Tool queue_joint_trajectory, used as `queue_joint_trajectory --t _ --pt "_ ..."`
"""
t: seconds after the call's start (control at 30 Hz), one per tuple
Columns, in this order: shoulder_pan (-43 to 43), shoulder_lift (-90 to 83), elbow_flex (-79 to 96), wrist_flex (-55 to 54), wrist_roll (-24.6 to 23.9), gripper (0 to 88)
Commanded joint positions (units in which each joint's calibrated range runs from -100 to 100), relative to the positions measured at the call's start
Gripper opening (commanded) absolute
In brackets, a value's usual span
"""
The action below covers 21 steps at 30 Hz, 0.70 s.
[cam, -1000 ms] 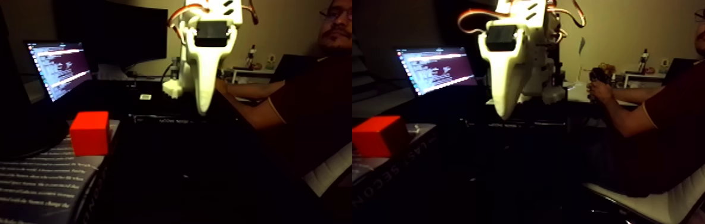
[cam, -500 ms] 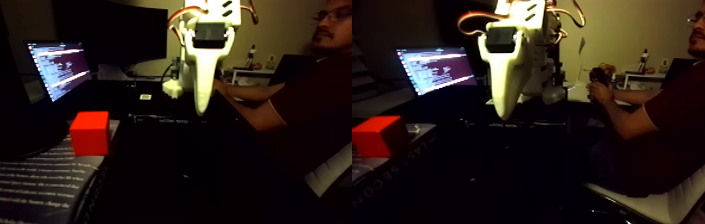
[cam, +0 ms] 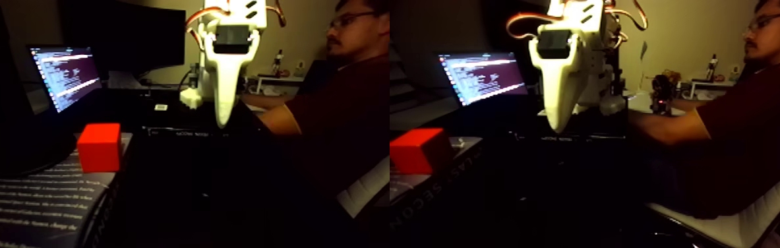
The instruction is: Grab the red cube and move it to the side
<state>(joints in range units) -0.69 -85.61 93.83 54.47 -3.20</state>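
The red cube (cam: 99,146) rests on the corner of a dark book cover with white print (cam: 26,204), at the left of the fixed view's left half. It shows again at the left edge of the right half as the red cube (cam: 418,150). My white gripper (cam: 223,122) hangs tip down, up and to the right of the cube, well apart from it. I see it as one tapered white shape under a black motor, and its jaws cannot be told apart. Nothing hangs from its tip.
A laptop with a lit screen (cam: 65,76) stands behind the cube, with a dark monitor (cam: 124,36) beyond it. At the right a person (cam: 757,132) sits on a white chair (cam: 744,221), arm stretched to a small device (cam: 660,92). The table front is dark.
The person has turned the head away and stretched the arm further forward. The gripper and the red cube have not moved.
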Motion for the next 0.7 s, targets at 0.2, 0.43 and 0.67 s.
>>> queue_joint_trajectory --t 0.2,0.43,0.67 --pt "0.53 -0.44 -0.63 0.26 0.15 0.9" --pt "0.53 -0.44 -0.54 -0.24 -0.12 1.0" --pt "0.53 -0.44 -0.54 -0.24 -0.12 0.9"
